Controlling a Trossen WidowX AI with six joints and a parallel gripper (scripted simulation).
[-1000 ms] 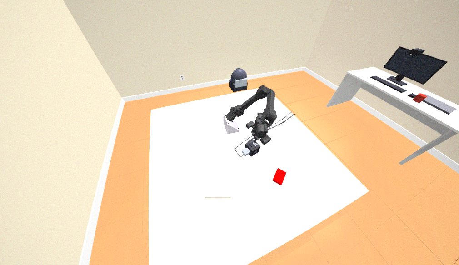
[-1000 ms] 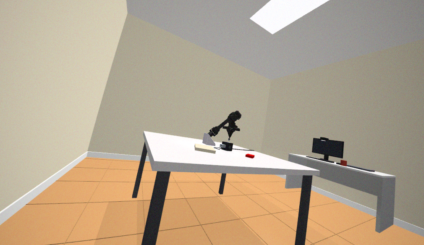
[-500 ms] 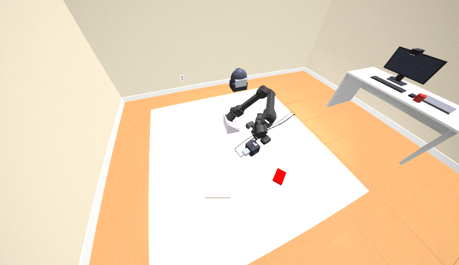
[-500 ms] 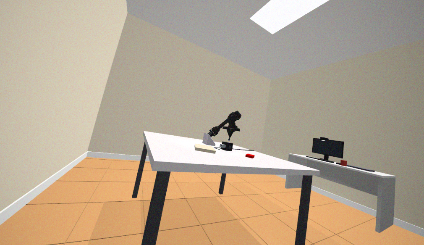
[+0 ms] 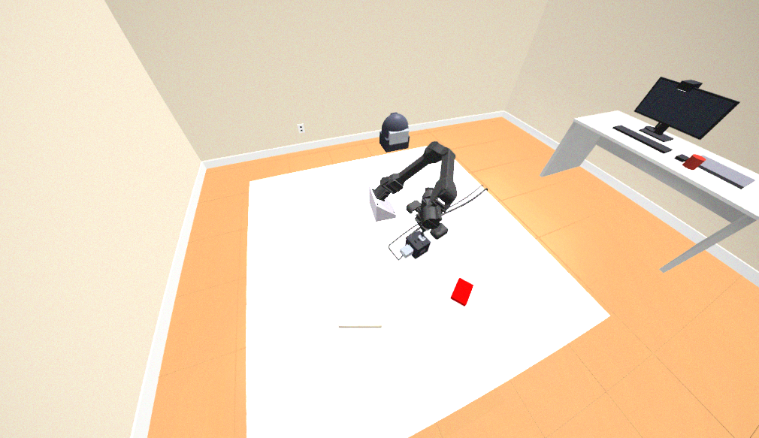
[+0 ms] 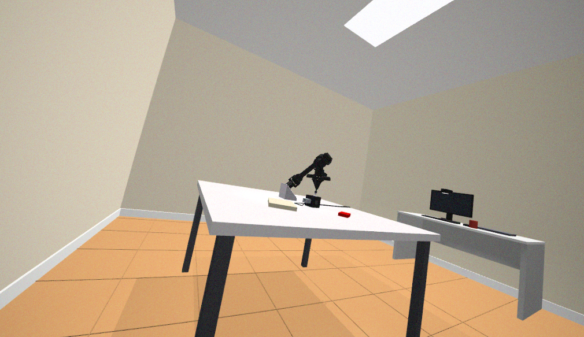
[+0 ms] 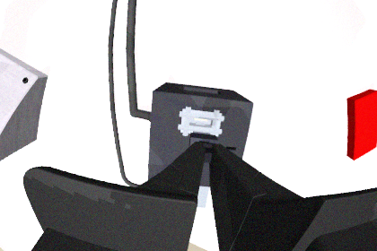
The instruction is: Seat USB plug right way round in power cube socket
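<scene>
The black power cube (image 5: 416, 246) (image 6: 313, 201) (image 7: 170, 138) stands on the white table (image 5: 313, 276) (image 6: 241, 221). A pale-rimmed socket (image 7: 201, 121) shows on its top face in the wrist view. My gripper (image 5: 422, 231) (image 6: 315, 191) (image 7: 206, 151) points down over the cube and is shut on the USB plug. The dark plug body (image 7: 204, 140) is mostly hidden by the fingertips, close beside the pale rim. In the exterior view a small light tip (image 6: 315, 193) shows below the fingers, at or just above the cube's top. Which way round the plug faces cannot be told.
A light-blue block (image 5: 406, 251) (image 6: 306, 200) (image 7: 203, 197) sticks out of the cube's side. Dark cables (image 5: 467, 202) (image 7: 131, 48) run past it. A red box (image 5: 462, 291) (image 6: 344, 214) (image 7: 363, 125), a cream block (image 5: 359, 326) (image 6: 281, 204) and the grey wedge mount (image 5: 381, 210) (image 6: 285, 192) (image 7: 20, 116) are also there.
</scene>
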